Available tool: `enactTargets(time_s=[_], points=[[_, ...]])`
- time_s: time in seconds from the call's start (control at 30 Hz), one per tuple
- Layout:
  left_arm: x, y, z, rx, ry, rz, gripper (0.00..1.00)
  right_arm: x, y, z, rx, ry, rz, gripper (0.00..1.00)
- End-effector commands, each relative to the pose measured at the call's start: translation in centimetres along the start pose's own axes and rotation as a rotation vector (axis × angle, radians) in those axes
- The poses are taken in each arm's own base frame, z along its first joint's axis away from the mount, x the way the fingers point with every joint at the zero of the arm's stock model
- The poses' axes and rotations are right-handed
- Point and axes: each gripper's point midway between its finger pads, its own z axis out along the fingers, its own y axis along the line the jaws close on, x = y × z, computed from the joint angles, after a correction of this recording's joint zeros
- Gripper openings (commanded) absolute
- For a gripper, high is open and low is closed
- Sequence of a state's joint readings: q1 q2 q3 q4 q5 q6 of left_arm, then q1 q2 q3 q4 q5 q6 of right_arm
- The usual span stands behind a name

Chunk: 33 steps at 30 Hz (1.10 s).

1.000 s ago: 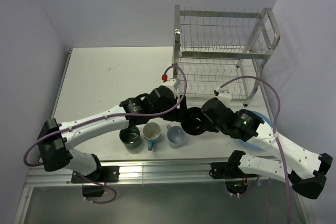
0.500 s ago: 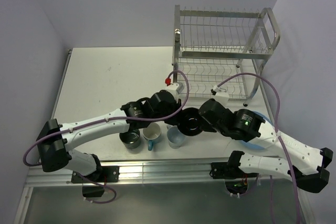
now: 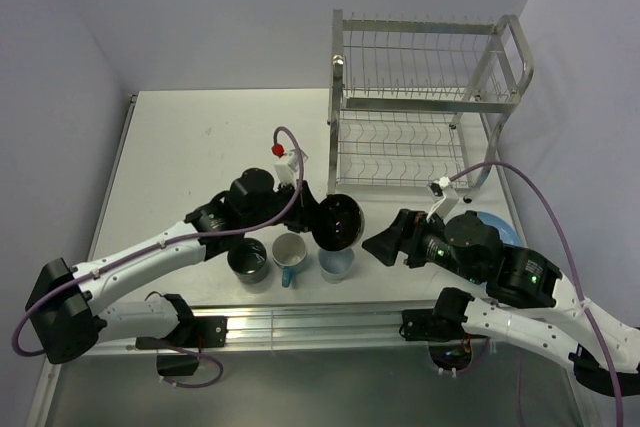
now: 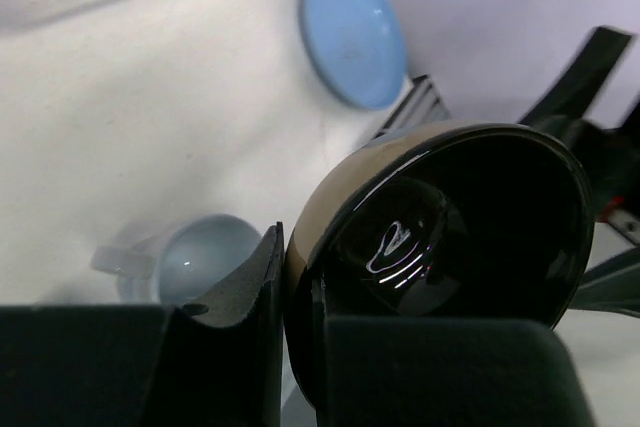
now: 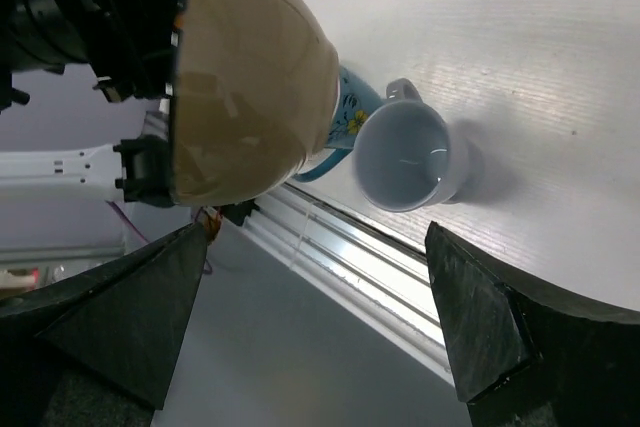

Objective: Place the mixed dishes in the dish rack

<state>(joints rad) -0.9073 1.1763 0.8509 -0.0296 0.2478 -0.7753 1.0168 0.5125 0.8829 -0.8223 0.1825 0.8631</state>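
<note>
The small bowl (image 3: 338, 222), black inside and tan outside, hangs tilted above the mugs, and my left gripper (image 3: 318, 217) is shut on its rim. In the left wrist view the rim of the bowl (image 4: 450, 237) sits pinched between the fingers of the left gripper (image 4: 285, 337). My right gripper (image 3: 375, 245) stands open just right of the bowl, apart from it. The right wrist view shows the bowl's tan outside (image 5: 250, 87) beyond the open right gripper (image 5: 310, 332). The dark mug (image 3: 247, 260), white mug (image 3: 290, 252) and light blue mug (image 3: 336, 263) stand in a row. The light blue plate (image 3: 492, 221) lies half hidden behind the right arm.
The dish rack (image 3: 425, 97) stands at the back right of the white table (image 3: 200, 147), both tiers bare. A metal rail (image 3: 300, 322) runs along the near table edge, just in front of the mugs. Walls close in on the left and right.
The bowl has passed from the right gripper to the left. The left gripper shut on its rim and drew back left; the right gripper opened and rose.
</note>
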Motion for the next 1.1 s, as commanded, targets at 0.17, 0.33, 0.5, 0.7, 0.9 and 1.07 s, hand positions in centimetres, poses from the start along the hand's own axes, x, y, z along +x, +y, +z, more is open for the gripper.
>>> enactTargets(time_s=[0.17,0.33,0.5,0.7,0.9,1.07], points=[[-3.7,-6.5,-1.8,0.327,-0.129,-0.127,0.0,-0.9,3.8,2.2,-0.143,-0.04,-0.043,0.98],[-3.6,-6.6,-1.6,0.379,-0.133,-0.255,0.0,-2.2,4.9,2.7,-0.156,-0.112,-0.065,0.98],[-3.8,-6.5,-1.4,0.396,-0.149,-0.31,0.0,-2.7,5.8,2.4,-0.192,-0.167,-0.062,0.97],[-3.6,-7.0,-1.3,0.462,-0.143,-0.347,0.0,-2.8,5.4,3.5,-0.14,-0.182,-0.078,0.91],[-3.4,-6.7,-1.3,0.46,-0.146,-0.357,0.0,-3.4,5.5,3.9,-0.125,-0.23,-0.063,0.77],[-3.3,-6.5,-1.3,0.447,-0.148,-0.351,0.0,-3.1,5.8,4.6,-0.11,-0.222,-0.068,0.6]])
